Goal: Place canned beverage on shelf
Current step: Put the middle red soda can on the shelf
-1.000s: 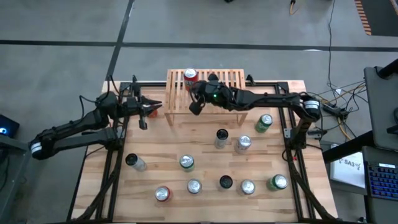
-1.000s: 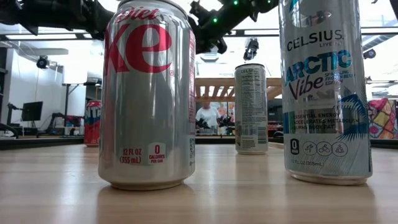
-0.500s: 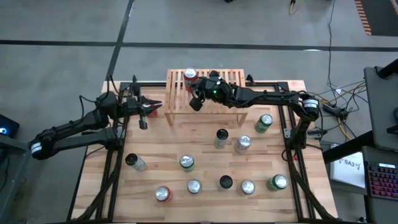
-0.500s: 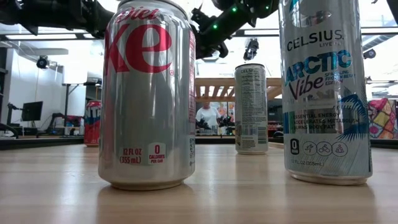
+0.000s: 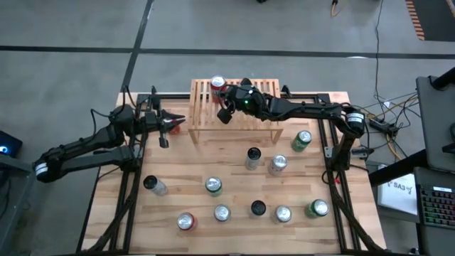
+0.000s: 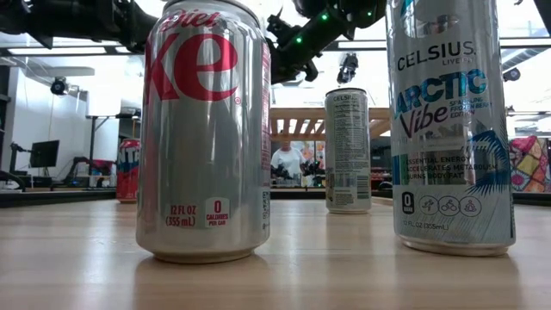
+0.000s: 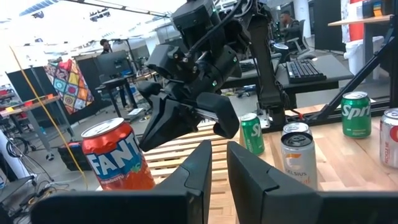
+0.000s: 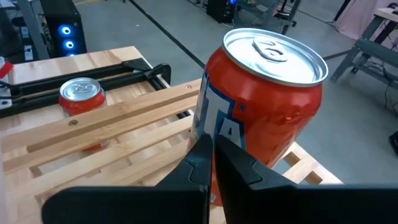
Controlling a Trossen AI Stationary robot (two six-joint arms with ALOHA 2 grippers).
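An orange Fanta can (image 5: pixel 218 87) stands upright on the slats at the far left of the light-wood shelf (image 5: pixel 249 91). My right gripper (image 5: pixel 223 114) hovers over the shelf just on the can's near side, shut, its fingertips (image 8: pixel 200 149) right up against the can's side (image 8: pixel 249 124). The left wrist view shows the same gripper (image 7: pixel 155 127) slanting down at the can (image 7: pixel 115 155). My left gripper (image 5: pixel 175 121) waits level to the left of the shelf. Its fingers (image 7: pixel 199 165) are closed to a slit, with nothing between them. My right gripper's shut fingertips stand at the upper side wall (image 7: pixel 134 134) of the orange can, coming slanting down from the near right. I cannot tell whether they touch it. The can stands upright on the slats.
Several cans stand on the table in front of the shelf, among them a green one (image 5: pixel 301 140), two silver ones (image 5: pixel 277 164) and a Diet Coke can (image 6: pixel 205 129). A red can (image 8: pixel 81 93) stands left of the shelf. Black frame rails (image 5: pixel 328 149) run along both sides.
My right gripper, staying shut, has moved a little toward the table's far edge, closing on the orange can. The can has shifted a little toward the shelf's far edge.
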